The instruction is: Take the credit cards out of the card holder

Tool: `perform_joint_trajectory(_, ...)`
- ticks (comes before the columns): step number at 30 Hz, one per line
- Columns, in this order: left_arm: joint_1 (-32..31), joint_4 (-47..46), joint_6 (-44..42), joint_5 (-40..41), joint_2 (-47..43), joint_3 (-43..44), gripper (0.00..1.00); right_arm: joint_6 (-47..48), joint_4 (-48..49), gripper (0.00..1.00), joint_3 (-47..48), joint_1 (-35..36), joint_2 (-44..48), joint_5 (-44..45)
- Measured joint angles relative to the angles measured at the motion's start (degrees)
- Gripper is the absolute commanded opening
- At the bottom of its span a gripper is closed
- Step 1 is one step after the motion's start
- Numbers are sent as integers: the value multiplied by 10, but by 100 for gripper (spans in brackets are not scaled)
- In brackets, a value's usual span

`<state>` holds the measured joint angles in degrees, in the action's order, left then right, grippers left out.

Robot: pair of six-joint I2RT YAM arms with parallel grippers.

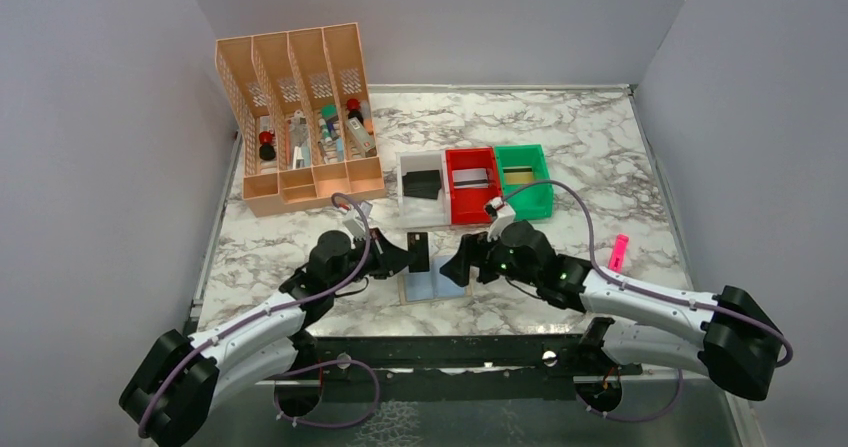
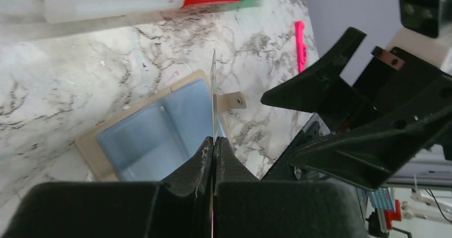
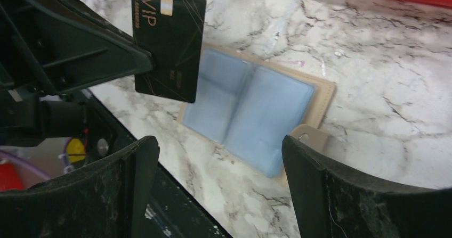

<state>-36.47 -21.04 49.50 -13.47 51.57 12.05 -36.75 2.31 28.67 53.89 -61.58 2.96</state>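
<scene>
I cannot read the small print on the black card; things in the orange organiser are too small.

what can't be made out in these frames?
- Card holder pockets: whether cards remain inside, lining hides it in both wrist views; right arm partly covers it from top.
- Black card: small print too small, right wrist; edge-on in left wrist.
- Red bin: contents too small, top view.
</scene>
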Motion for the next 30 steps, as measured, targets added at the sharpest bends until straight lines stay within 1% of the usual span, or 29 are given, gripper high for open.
perform_joint_trajectory(3, 0, -25, -2, -32, -12, -11, 0, -12, 45, 86, -17, -26, 3, -62)
perform_joint_trajectory(7, 0, -57, 1, -63, -29, -20, 0, -43, 132, 84, -54, -74, -3, -157)
perform_joint_trajectory(10, 0, -83, 7, -82, -31, -30, 0, -68, 196, 81, -75, -82, -12, -215)
perform_joint_trajectory(14, 0, -113, 15, -114, -24, -36, 0, -92, 264, 77, -91, -83, -21, -269)
perform_joint_trajectory(17, 0, -133, 19, -134, -17, -36, 0, -104, 297, 75, -94, -87, -24, -287)
perform_joint_trajectory(19, 0, -145, 23, -147, -16, -36, 0, -111, 314, 70, -97, -90, -26, -295)
perform_joint_trajectory(22, 0, -161, 28, -160, -18, -37, 0, -120, 336, 68, -106, -94, -28, -303)
perform_joint_trajectory(24, 0, -169, 32, -168, -23, -38, 0, -128, 351, 63, -111, -97, -34, -312)
perform_joint_trajectory(28, 0, -183, 36, -182, -28, -43, 0, -143, 390, 56, -118, -99, -53, -335)
perform_joint_trajectory(30, 0, -185, 37, -186, -28, -45, 0, -147, 406, 51, -120, -100, -60, -344)
